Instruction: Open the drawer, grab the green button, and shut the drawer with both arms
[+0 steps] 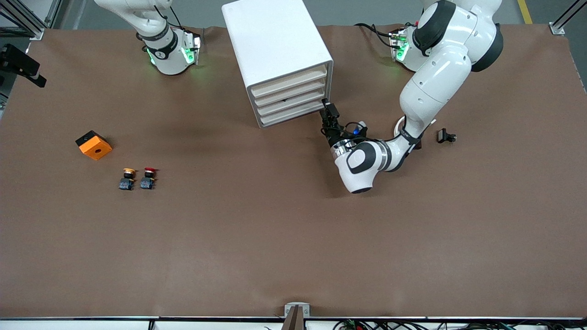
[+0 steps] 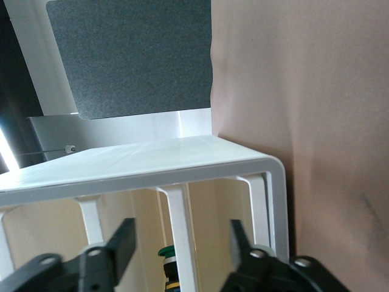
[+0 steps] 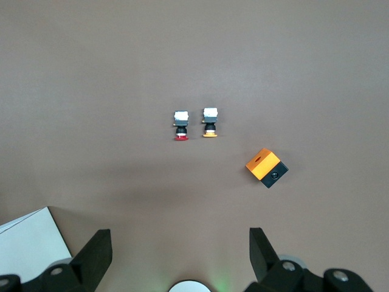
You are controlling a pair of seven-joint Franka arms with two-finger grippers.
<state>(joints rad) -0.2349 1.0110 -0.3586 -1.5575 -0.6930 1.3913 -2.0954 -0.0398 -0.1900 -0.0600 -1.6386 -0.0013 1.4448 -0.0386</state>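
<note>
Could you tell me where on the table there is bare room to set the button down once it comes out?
The broad brown stretch nearer the front camera than the cabinet is bare, bordered by the yellow-capped button and red-capped button toward the right arm's end. It is crowded at the drawer fronts, where the left gripper works, and by the small black part.

You see only a sliver of a green-capped button (image 2: 168,258) between the cabinet (image 2: 182,167) slats, cut off by the left wrist view's edge. The right arm (image 1: 156,32) leaves the front view above its base, its gripper in sight at the left edge.
</note>
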